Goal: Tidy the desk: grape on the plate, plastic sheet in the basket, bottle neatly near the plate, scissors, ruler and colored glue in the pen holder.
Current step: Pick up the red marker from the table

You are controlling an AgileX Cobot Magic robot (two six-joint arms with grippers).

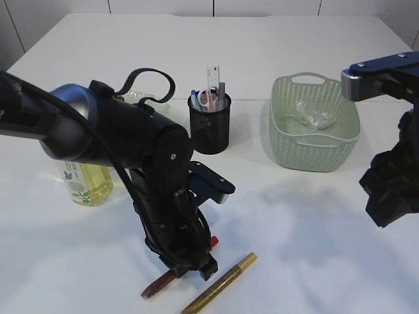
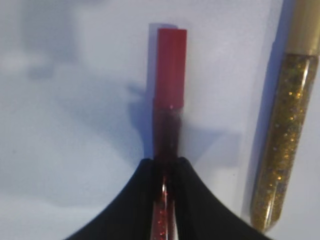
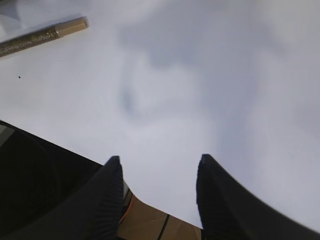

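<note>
The left end effector is down at the desk near the front edge, its 2 fingers pressed against either side of the red glitter glue pen, which lies flat on the white surface with its red cap pointing toward 12 o'clock in the left wrist view. Just beside it, toward 3 o'clock, lies the gold glitter glue pen, apart from the red one and untouched. In the exterior view the 2 pens sit at about 6 o'clock on the desk. The black mesh pen holder stands near the centre, toward 12 o'clock from the pens, with a ruler and pink-handled scissors upright inside it. At 2 o'clock the green basket holds the crumpled clear plastic sheet. At 9 o'clock the bottle of yellow liquid stands upright, partly hidden behind the left arm. The right end effector hangs above bare desk at 3 o'clock, its fingers apart with nothing between them.
</note>
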